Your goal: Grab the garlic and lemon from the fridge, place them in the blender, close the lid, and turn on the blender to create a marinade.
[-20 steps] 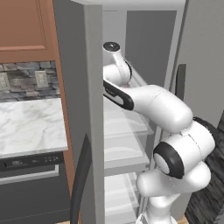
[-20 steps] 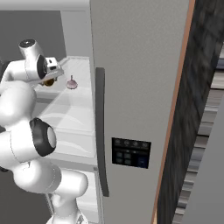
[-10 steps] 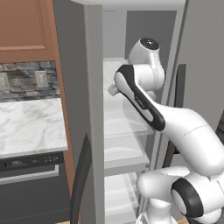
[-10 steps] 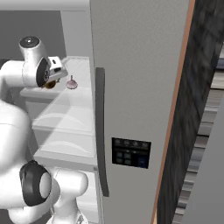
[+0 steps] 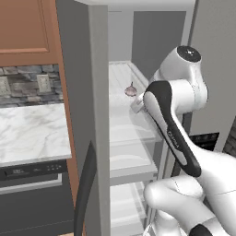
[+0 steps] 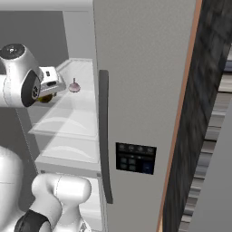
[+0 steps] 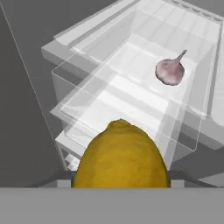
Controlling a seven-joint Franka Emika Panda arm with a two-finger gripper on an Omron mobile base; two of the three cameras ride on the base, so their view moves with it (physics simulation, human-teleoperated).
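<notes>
The dark-yellow lemon (image 7: 120, 157) sits between the jaws of my gripper (image 7: 120, 183), which is shut on it; the fruit hides the fingertips. In the right base view the gripper (image 6: 50, 86) hangs at the front of an upper shelf of the open fridge (image 6: 140, 68), with a sliver of lemon (image 6: 44, 98) under it. The pinkish garlic (image 7: 170, 71) lies alone on that translucent shelf (image 7: 131, 92), farther in and apart from the gripper. In the left base view the garlic (image 5: 131, 90) shows just past my arm. The blender and lid are out of view.
The grey fridge door (image 5: 99, 115) stands open at my left, its dark handle (image 5: 85, 193) low. Beyond it are a marble counter (image 5: 32, 131) and a brown wooden cupboard (image 5: 25, 27). The other door (image 6: 136, 54) carries a handle (image 6: 104, 136) and a control panel (image 6: 135, 158).
The arm has swung: its elbow has gone down and to the right in the left base view. The hand has sunk a little at the shelf front with the lemon. The garlic has not moved.
</notes>
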